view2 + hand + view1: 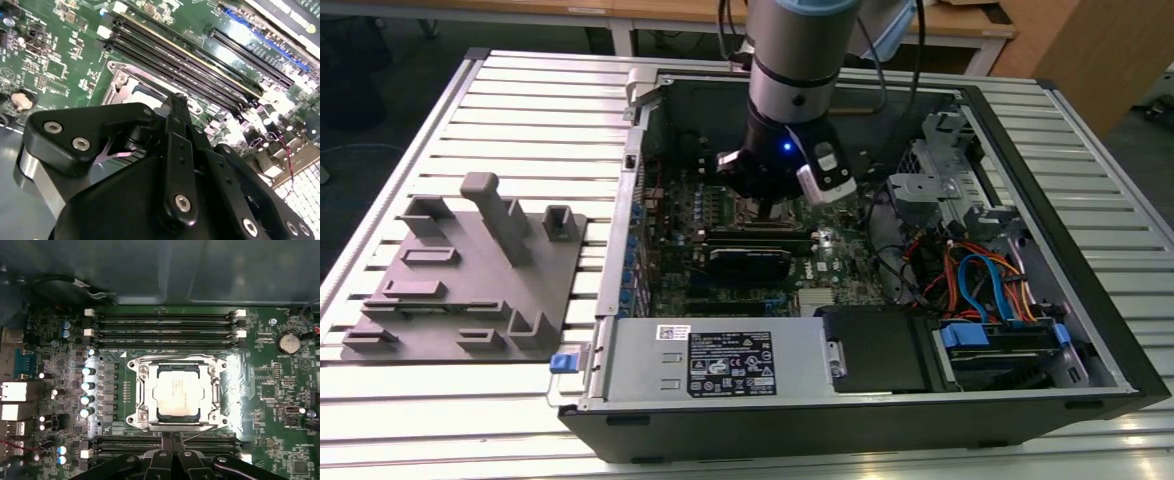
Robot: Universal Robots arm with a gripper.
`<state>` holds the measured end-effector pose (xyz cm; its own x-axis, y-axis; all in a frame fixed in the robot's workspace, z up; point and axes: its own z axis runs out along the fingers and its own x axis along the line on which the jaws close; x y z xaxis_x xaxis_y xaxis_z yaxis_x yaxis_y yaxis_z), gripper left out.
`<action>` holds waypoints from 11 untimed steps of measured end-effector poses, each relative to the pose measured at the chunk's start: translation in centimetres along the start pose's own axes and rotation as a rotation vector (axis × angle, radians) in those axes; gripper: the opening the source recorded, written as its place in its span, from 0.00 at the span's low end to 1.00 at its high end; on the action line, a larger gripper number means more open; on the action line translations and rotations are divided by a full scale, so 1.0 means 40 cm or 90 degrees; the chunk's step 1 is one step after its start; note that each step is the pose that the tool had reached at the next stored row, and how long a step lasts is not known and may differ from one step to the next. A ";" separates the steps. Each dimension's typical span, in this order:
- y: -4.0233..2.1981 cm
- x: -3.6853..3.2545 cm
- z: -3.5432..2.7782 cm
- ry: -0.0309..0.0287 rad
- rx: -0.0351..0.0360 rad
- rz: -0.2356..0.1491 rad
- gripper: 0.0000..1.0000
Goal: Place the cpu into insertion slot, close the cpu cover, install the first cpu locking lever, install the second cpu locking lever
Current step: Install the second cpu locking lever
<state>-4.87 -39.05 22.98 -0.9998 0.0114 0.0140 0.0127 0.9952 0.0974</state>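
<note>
The black gripper (pixel 172 440), fingers pressed together and holding nothing, hangs just beside the square silvery metal cpu cover (pixel 216 390). The flat dull-silver cpu (pixel 176 390) lies inside this cover's window.

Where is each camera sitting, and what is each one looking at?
Exterior view: off the arm, above the table, looking down into the open computer case; the arm reaches in.
First wrist view: on the arm, facing the green board straight on, the cpu sitting in the insertion slot; gripper at the edge.
Second wrist view: on the arm, slanting across the board past the gripper.
Both wrist views share the cpu cover and memory slots.
</note>
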 end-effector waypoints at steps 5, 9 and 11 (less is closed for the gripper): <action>-0.013 0.020 0.005 0.0000 -0.0091 0.000 0.10; -0.017 0.045 0.014 0.0001 -0.0117 0.000 0.10; -0.017 0.053 0.021 0.0001 -0.0119 0.000 0.10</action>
<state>-7.00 -39.64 22.11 -0.9998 0.0120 0.0141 0.0135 0.9932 0.1160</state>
